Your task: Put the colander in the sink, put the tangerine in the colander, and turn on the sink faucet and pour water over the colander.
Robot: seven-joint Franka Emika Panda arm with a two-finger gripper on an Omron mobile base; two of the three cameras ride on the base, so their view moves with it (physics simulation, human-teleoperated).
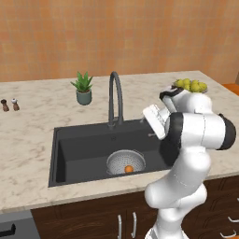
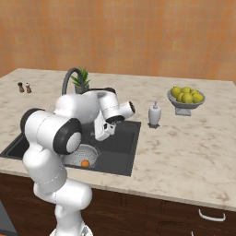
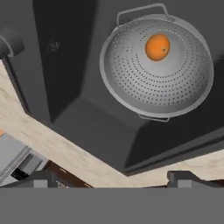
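The silver perforated colander (image 1: 125,161) (image 2: 79,154) (image 3: 166,83) sits on the floor of the black sink (image 1: 79,149) (image 2: 120,148) (image 3: 70,65), near the front wall. The tangerine (image 1: 129,169) (image 2: 85,163) (image 3: 157,47) lies inside the colander. My gripper (image 3: 113,179) hovers above the sink's right part, pointing down, open, with nothing between its widely spread fingertips. The hand (image 1: 154,121) (image 2: 103,130) hangs to the right of the faucet (image 1: 115,98) (image 2: 69,78), apart from it. No water shows at the spout.
A footed bowl of yellow-green fruits (image 1: 191,86) (image 2: 186,97) stands at the back right. A soap dispenser (image 2: 154,114) is beside the sink's right rim. A potted plant (image 1: 84,88) is behind the faucet, and two small shakers (image 1: 9,104) (image 2: 24,87) are far left.
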